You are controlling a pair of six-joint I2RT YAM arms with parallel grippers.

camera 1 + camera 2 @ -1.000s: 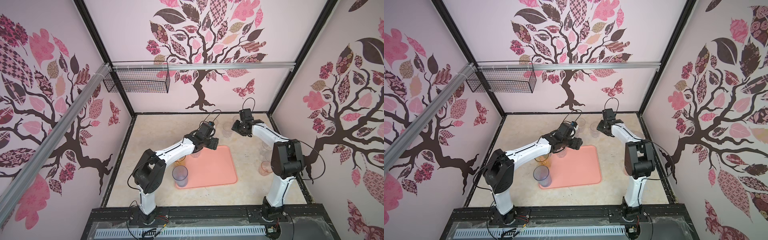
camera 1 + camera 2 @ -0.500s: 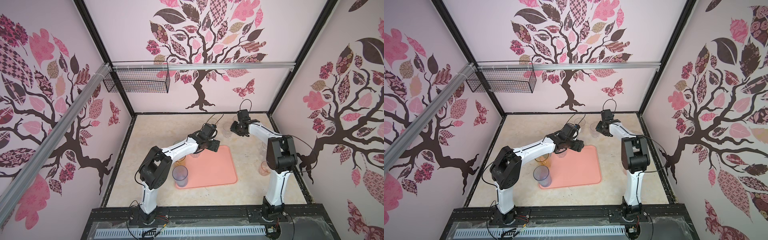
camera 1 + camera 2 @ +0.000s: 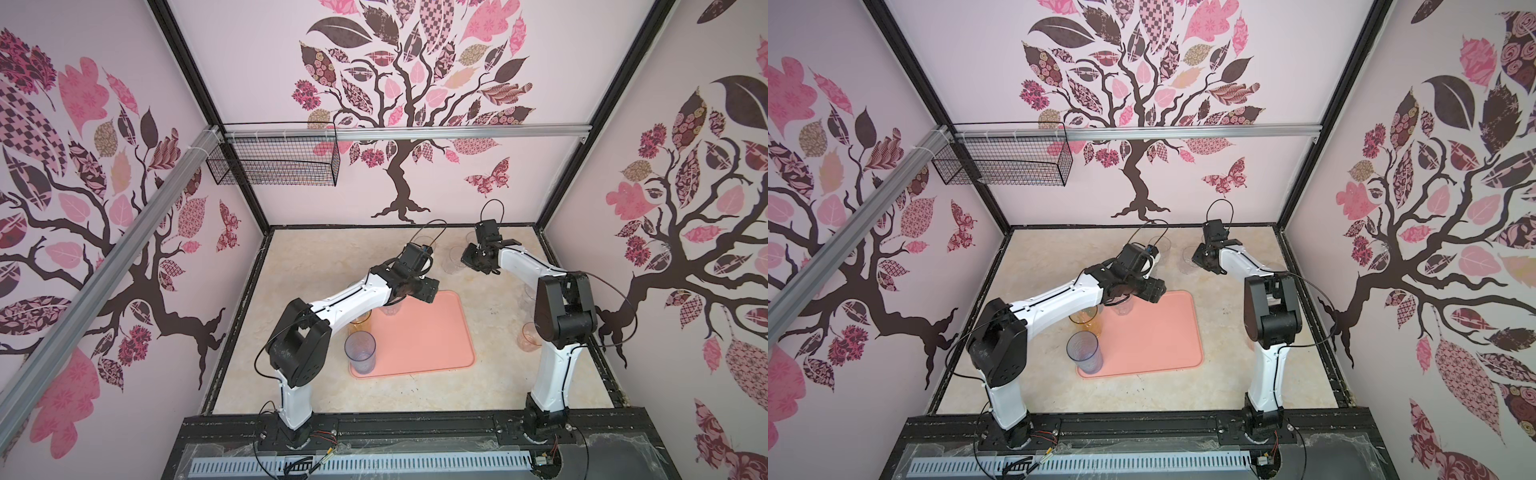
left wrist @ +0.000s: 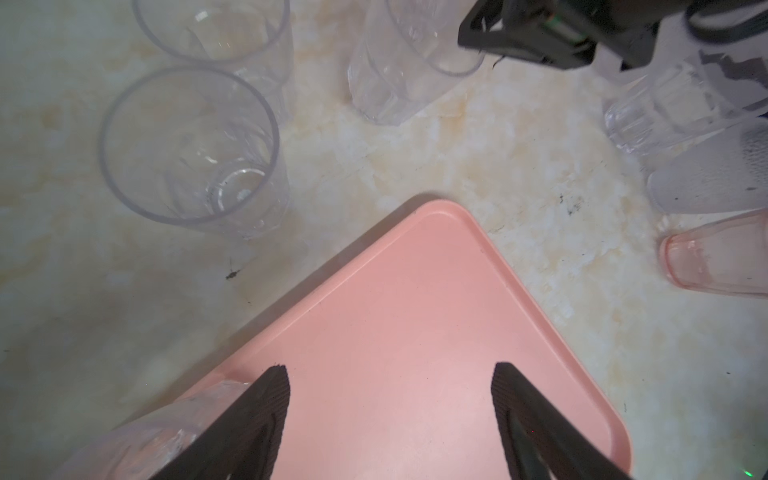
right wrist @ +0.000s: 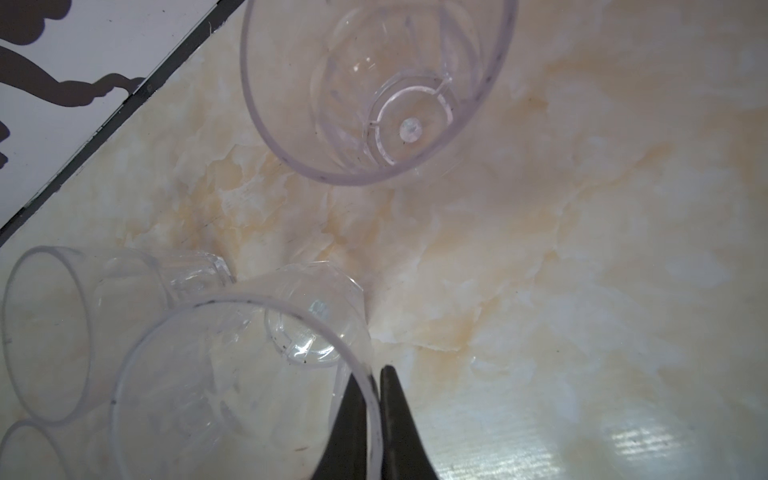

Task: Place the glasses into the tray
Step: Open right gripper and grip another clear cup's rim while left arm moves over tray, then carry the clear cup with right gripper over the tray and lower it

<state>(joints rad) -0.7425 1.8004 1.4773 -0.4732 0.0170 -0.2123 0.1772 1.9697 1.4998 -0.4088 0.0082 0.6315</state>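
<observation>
Where tree-print walls [image 3: 478,174] enclose, marbled tabletop [image 3: 316,266], tray [image 3: 436,332]

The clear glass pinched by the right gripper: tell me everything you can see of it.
The clear glass is colourless and see-through, plastic by its look, empty, with a thin round rim and a thick faceted base. It is mouth up over the marbled table, near the back wall; whether its base rests there cannot be told. The right gripper is shut on its wall, one finger inside the rim, one outside. A neighbouring glass stands close beside it; contact is unclear.
</observation>
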